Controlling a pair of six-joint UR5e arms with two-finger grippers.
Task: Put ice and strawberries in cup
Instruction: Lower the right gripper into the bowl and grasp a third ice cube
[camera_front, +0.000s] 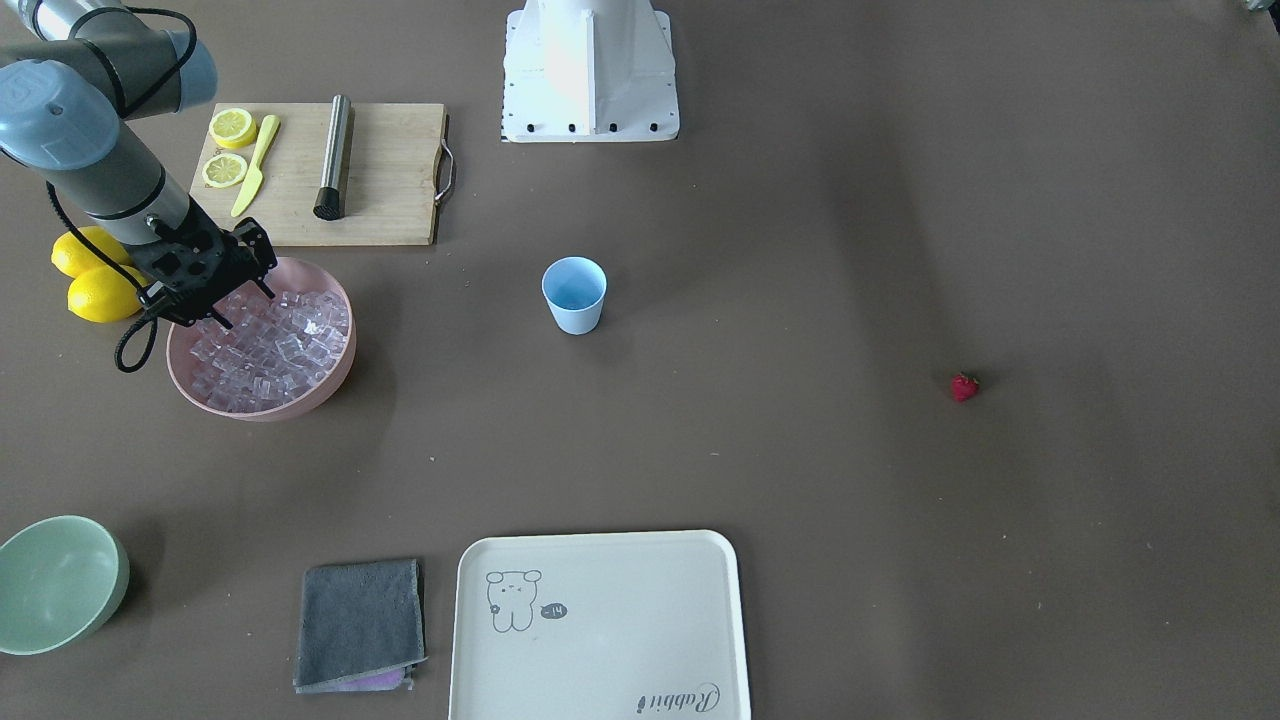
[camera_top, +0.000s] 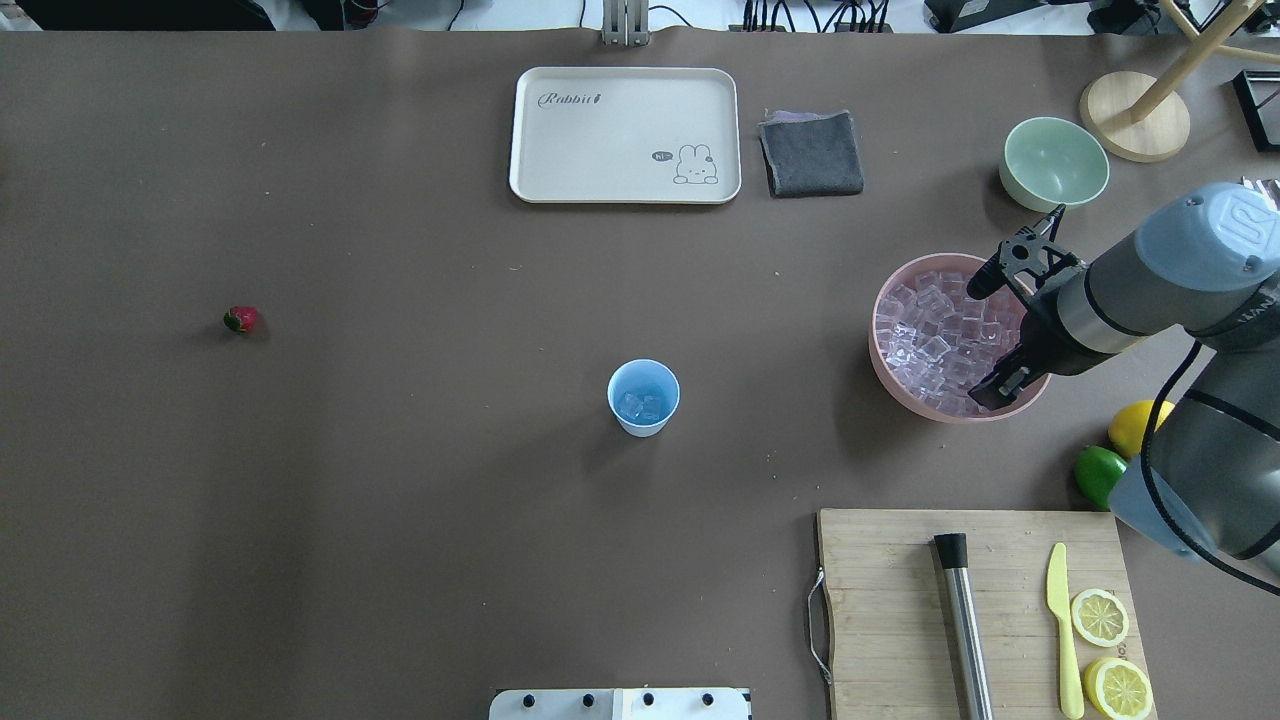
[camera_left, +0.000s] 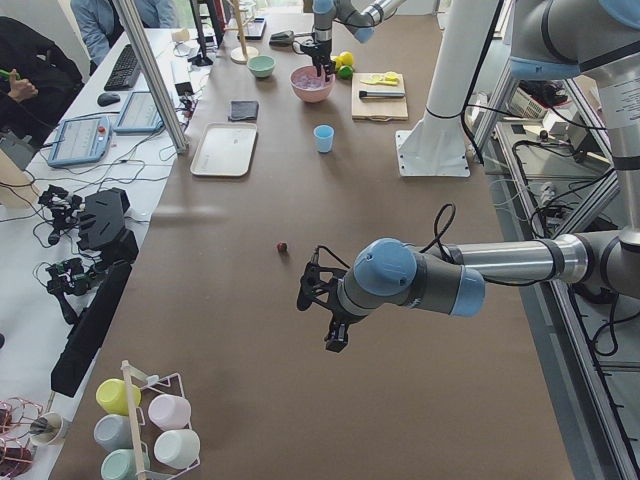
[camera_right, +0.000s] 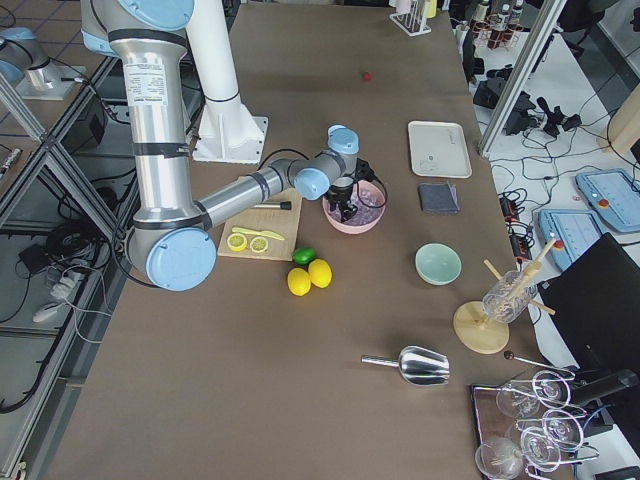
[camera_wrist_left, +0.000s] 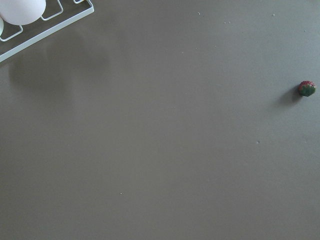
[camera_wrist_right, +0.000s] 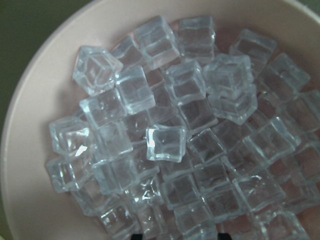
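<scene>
The pale blue cup stands mid-table with a few ice cubes in it; it also shows in the front view. The pink bowl is full of clear ice cubes. My right gripper hangs open just above that ice and holds nothing; it also shows in the front view. The strawberry lies alone on the table far from the cup, and shows in the left wrist view. My left gripper hovers near the strawberry; it is open.
A wooden cutting board holds a metal muddler, a yellow knife and lemon slices. Two lemons and a lime lie beside the pink bowl. A green bowl, a grey cloth and a cream tray sit beyond.
</scene>
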